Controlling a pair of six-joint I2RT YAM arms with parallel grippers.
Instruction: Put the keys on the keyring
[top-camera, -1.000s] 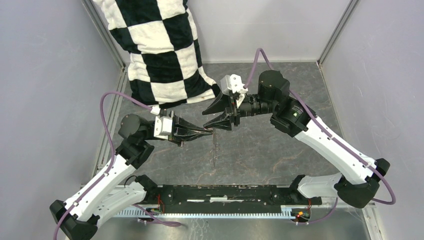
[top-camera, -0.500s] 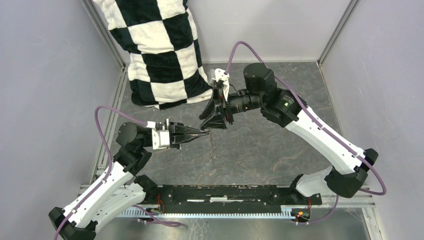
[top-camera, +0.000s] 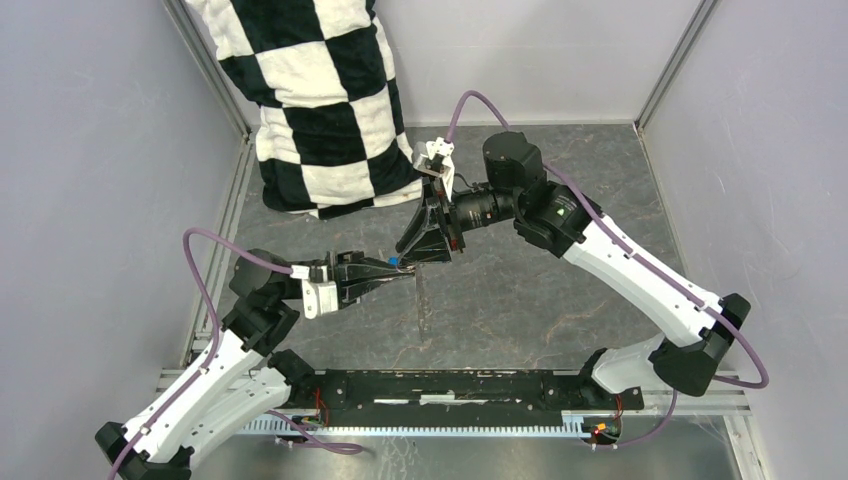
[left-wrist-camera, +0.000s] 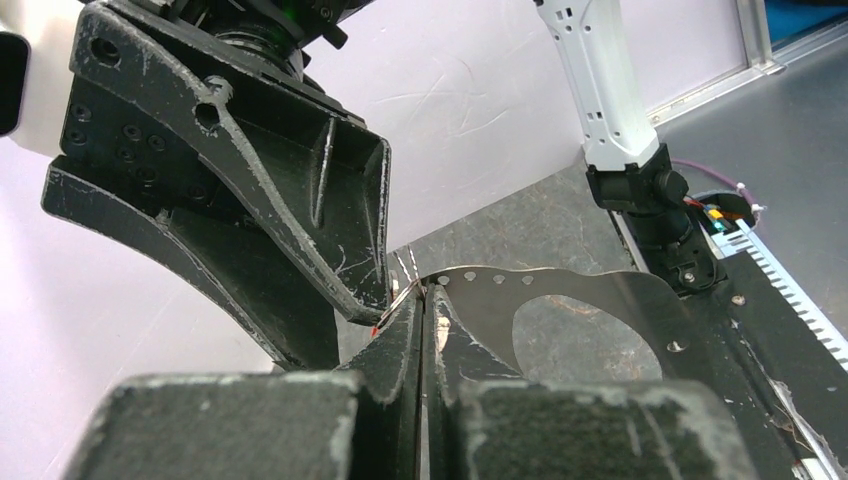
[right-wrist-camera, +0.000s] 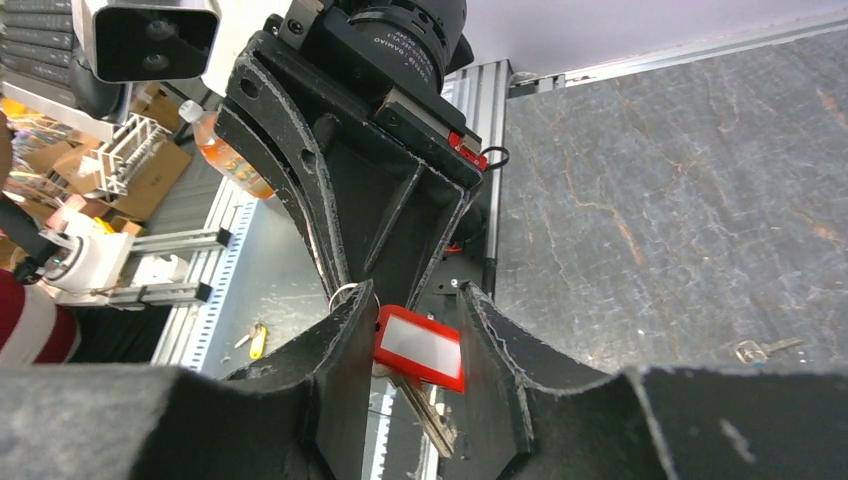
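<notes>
My left gripper (top-camera: 411, 273) (left-wrist-camera: 427, 296) is shut on the keyring (left-wrist-camera: 600, 292), a flat grey metal hoop with a wide hole. From above, the keyring (top-camera: 420, 300) is a thin edge hanging below the fingertips. A speck of the blue key (top-camera: 395, 260) shows at the left fingers. My right gripper (top-camera: 427, 254) (right-wrist-camera: 415, 296) meets the left one tip to tip. Its jaws stand apart around the red key (right-wrist-camera: 420, 346), whose tag rests against one finger. The metal blade (right-wrist-camera: 428, 412) hangs below, and a small wire ring (right-wrist-camera: 344, 293) sits at the tag's end.
A black-and-white checkered cloth (top-camera: 310, 100) hangs over the back left corner. A loose metal key (right-wrist-camera: 764, 350) lies on the dark tabletop. The black rail (top-camera: 440, 390) holding the arm bases runs along the near edge. Grey walls close in both sides.
My right gripper has swung left to the left gripper's tip and narrowed its jaws. The left gripper, still shut, has shifted nearer and lower.
</notes>
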